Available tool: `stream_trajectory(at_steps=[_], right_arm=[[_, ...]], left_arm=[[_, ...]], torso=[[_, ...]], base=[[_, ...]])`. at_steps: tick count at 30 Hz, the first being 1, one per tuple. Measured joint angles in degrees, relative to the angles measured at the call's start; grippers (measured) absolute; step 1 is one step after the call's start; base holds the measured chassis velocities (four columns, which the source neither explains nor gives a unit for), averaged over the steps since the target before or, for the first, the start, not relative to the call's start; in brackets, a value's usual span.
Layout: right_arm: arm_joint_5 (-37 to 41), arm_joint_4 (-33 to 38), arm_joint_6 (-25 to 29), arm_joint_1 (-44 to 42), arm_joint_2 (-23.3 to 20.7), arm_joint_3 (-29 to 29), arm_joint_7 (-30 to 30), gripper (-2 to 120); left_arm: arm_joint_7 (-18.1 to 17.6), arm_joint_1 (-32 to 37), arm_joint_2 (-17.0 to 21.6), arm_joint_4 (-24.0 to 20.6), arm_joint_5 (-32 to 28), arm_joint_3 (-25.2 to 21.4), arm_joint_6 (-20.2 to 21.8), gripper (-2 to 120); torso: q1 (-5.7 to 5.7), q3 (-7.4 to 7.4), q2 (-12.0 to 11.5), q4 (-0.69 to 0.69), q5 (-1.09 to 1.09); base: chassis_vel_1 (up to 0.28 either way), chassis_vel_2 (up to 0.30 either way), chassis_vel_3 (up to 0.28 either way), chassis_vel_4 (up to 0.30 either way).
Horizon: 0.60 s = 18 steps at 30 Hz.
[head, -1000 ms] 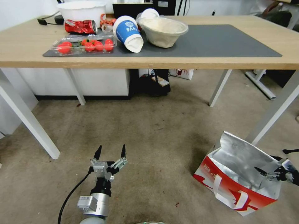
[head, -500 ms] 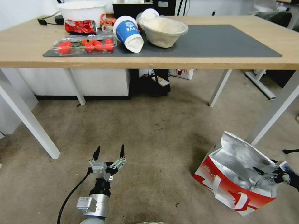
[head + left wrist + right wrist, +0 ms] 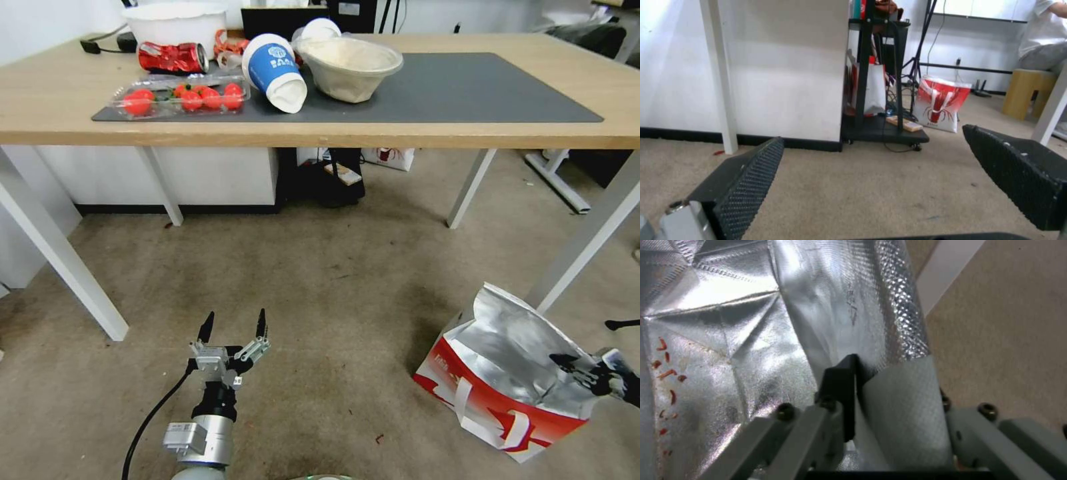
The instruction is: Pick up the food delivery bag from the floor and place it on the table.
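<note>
The food delivery bag stands open on the floor at my lower right, red and white outside with silver foil inside. My right gripper is at its right rim and is shut on the bag wall. In the right wrist view one black finger presses the foil lining, and the other is hidden behind the white outer face. My left gripper hovers open and empty low over the carpet, far left of the bag. The table with its dark grey mat stands ahead.
A white table leg slants down just behind the bag. A tomato tray, crushed red can, blue cup and bowls crowd the mat's left half. Under the table stand a black cart and another red-and-white bag.
My right gripper's fingers have come together on the bag's right rim, shifting slightly right, and the foil edge has crumpled there. The left arm has barely moved.
</note>
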Motion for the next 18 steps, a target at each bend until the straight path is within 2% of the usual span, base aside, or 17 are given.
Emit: stream_trajectory(at_steps=[2, 5, 11, 18], right_arm=[[0.13, 0.12, -0.04, 0.01, -0.08, 0.01, -0.16, 7], [0.66, 0.44, -0.23, -0.04, -0.18, 0.01, -0.19, 1], [3.67, 1.84, -1.51, -0.97, -0.79, 0.49, -2.24, 0], [13.33, 9.39, -5.97, -5.34, -1.87, 1.31, -2.16, 0]], left_arm=[[-0.08, 0.0, -0.01, 0.0, 0.0, -0.02, 0.0, 100], [-0.12, -0.01, -0.01, 0.0, 0.01, -0.06, 0.0, 100], [-0.17, -0.02, -0.04, -0.01, 0.08, -0.14, 0.0, 100], [-0.29, 0.22, 0.23, -0.53, 0.2, -0.38, -0.17, 100]], torso=[[0.0, 0.0, 0.0, 0.0, 0.0], [0.0, 0.0, 0.0, 0.0, 0.0], [0.0, 0.0, 0.0, 0.0, 0.0], [0.0, 0.0, 0.0, 0.0, 0.0]], base=[[0.0, 0.0, 0.0, 0.0], [0.0, 0.0, 0.0, 0.0], [0.0, 0.0, 0.0, 0.0], [0.0, 0.0, 0.0, 0.0]])
